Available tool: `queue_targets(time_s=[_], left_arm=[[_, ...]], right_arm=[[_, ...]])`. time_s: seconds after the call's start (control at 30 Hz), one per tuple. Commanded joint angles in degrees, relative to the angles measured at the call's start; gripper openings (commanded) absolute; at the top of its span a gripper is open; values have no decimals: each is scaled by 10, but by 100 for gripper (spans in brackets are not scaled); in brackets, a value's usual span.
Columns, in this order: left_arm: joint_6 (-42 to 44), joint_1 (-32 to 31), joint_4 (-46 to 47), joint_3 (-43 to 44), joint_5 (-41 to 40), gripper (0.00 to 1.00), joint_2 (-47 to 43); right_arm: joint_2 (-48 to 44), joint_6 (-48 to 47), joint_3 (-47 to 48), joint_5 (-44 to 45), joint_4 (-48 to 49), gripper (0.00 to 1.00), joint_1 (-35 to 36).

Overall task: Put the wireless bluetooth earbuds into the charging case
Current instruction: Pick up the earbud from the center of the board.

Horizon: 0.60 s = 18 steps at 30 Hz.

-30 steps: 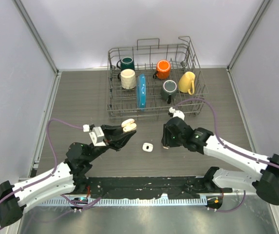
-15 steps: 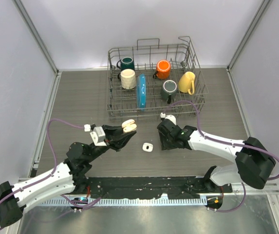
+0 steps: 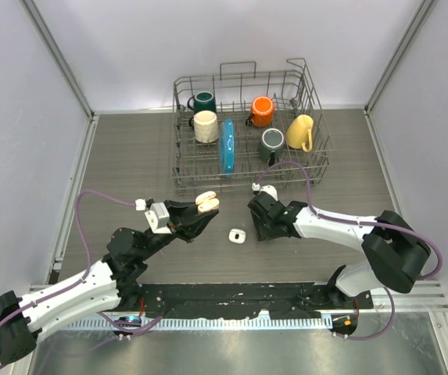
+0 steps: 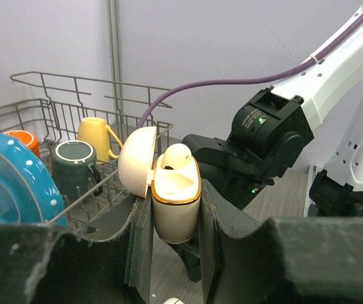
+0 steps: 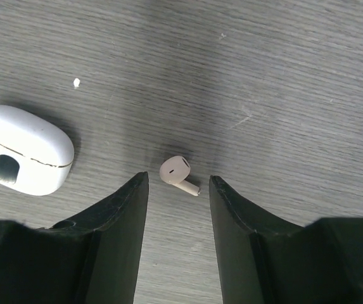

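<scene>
My left gripper (image 3: 198, 216) is shut on an open cream charging case (image 3: 206, 201) and holds it above the table. In the left wrist view the case (image 4: 175, 206) has a gold rim and sits upright between the fingers. Its lid (image 4: 136, 162) is swung back, and one earbud (image 4: 178, 154) sits in it. My right gripper (image 3: 259, 228) is open, low over the table. In the right wrist view a cream earbud (image 5: 177, 173) lies on the table just beyond the gap between the fingertips. Other earbuds are not in view.
A second, closed white case (image 3: 237, 236) lies on the table between the grippers; it also shows in the right wrist view (image 5: 23, 158). A wire dish rack (image 3: 249, 180) at the back holds several mugs and a blue plate (image 3: 226, 146).
My right gripper has moved down, towards the white case and the loose earbud. The left gripper and its case have not moved.
</scene>
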Motion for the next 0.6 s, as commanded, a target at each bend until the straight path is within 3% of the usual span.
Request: queue_targets(time_s=[0.0,0.33,0.57], left_arm=[[11,1,15,1,-8,0,-4],[8,1,11,-3,-11,0,-14],[8,1,6,-8,-16,0,-22]], right_arm=[[8,-9,18,20,30,48,-1],[26,23,4,16,40,41,-13],[8,85,-25,22,43,29,-20]])
